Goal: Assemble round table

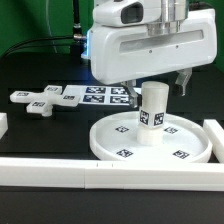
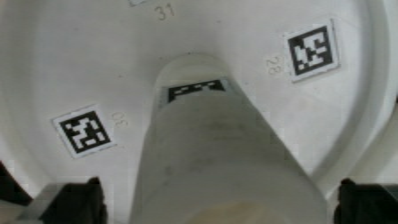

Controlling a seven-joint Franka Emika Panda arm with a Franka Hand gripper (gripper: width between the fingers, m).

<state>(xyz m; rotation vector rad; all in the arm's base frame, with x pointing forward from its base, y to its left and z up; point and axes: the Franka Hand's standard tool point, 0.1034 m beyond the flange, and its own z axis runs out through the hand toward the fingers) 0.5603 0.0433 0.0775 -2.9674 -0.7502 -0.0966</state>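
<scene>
Black tabletop (image 1: 40, 65) holds the rimmed disc (image 1: 100, 148), post (image 1: 152, 110) upright between the gripper's (image 1: 155, 88) open fingers (image 2: 71, 203); next, probably, clamp and twist.

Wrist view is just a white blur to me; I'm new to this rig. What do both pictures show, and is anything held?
A robot arm is building a round table. The exterior view comes from a camera off the arm; the wrist view looks out between the fingers. The white shape is the post, upright at the centre of the rimmed disc. The gripper straddles it, open, holding nothing. Toward the exterior view's left lie the cross-shaped foot and the marker board; white border bars edge the black tabletop.
</scene>
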